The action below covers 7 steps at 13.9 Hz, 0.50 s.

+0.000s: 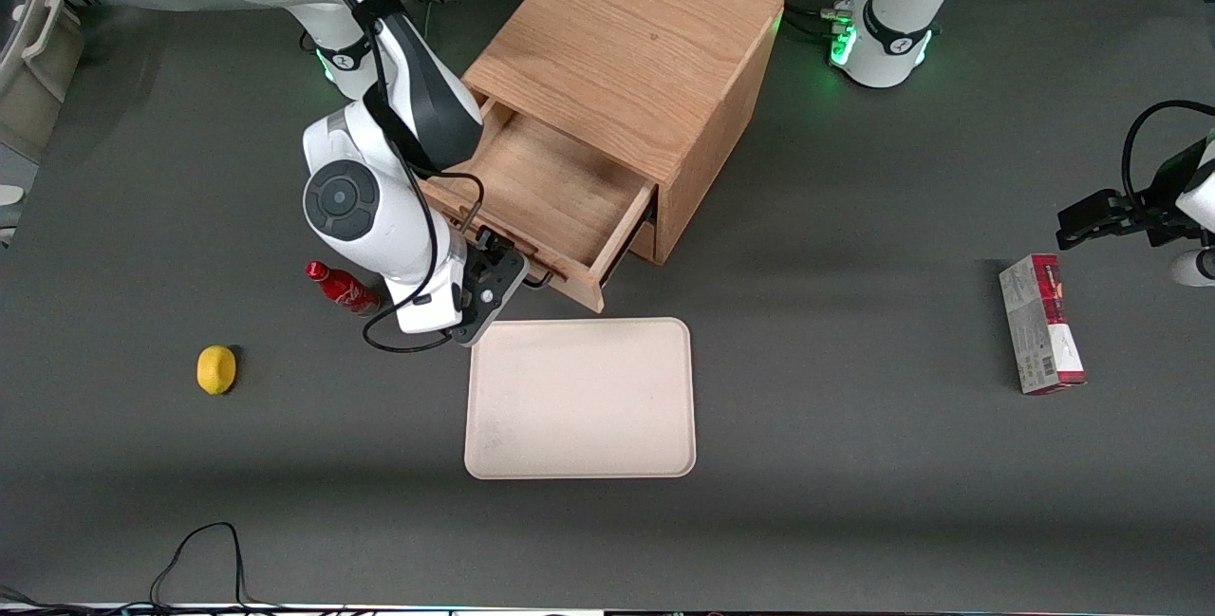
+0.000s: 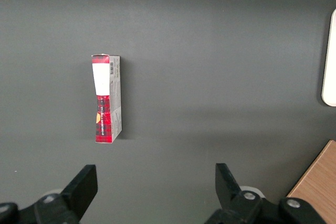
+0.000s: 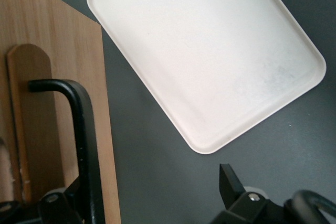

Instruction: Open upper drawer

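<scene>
The oak cabinet (image 1: pixel 636 37) has its upper drawer (image 1: pixel 541 184) pulled well out, and the inside of the drawer looks bare. My gripper (image 1: pixel 503 265) hangs in front of the drawer's front panel (image 3: pixel 52 51), at the dark bar handle (image 3: pixel 84 129). The gripper (image 3: pixel 155 198) is open, with its fingers spread wide. One finger sits right against the handle bar; the other fingertip (image 3: pixel 227 179) is out over the grey table. Nothing is clamped between them.
A cream tray (image 1: pixel 579 398) (image 3: pixel 205 56) lies just nearer the front camera than the drawer. A red bottle (image 1: pixel 342 289) lies beside my arm, and a lemon (image 1: pixel 216 369) is nearer the camera. A red-and-grey box (image 1: pixel 1041 322) (image 2: pixel 106 98) lies toward the parked arm's end.
</scene>
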{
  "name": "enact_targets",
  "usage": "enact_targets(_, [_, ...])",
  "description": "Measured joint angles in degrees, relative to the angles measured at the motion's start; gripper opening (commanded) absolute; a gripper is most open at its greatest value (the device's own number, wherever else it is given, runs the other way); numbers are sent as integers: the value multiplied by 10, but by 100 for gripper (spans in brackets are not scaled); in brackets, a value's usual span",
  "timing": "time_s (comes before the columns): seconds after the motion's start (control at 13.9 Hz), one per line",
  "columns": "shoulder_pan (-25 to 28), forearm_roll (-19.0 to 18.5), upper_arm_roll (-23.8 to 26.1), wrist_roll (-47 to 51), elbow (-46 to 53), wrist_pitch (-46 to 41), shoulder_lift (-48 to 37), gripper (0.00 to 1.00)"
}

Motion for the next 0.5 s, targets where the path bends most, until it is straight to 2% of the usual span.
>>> enact_targets(0.5, [-32, -4, 0, -17, 84, -61, 48, 100])
